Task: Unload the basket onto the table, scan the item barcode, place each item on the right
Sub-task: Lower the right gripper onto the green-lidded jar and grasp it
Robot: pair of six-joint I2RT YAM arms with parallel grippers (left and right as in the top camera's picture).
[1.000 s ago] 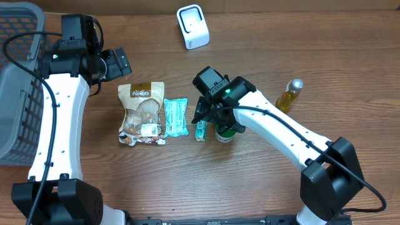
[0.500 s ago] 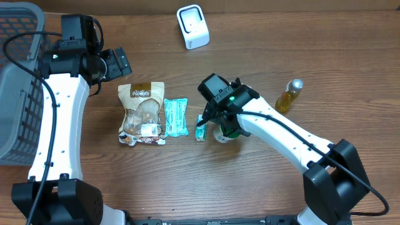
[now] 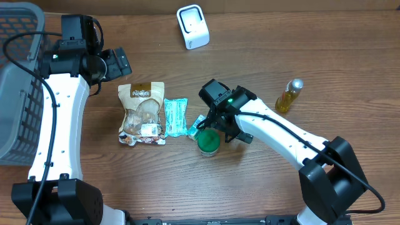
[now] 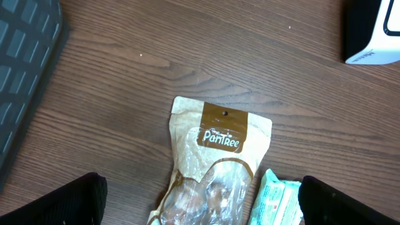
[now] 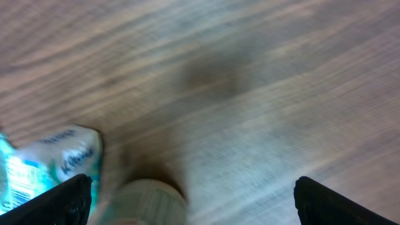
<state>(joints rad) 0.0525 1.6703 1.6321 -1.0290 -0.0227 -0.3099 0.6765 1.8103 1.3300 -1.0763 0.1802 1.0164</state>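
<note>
Beside the right pincer (image 5: 192, 190) — jaws wide — sits a green-topped jar (image 3: 209, 142), its lid in plain view.

Green container (image 3: 209, 142) shoved left and nearer, right tool (image 3: 224, 131) lower

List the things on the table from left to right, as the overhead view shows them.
Grey basket → snack pouch → teal packet → green-topped container → oil bottle.
</note>
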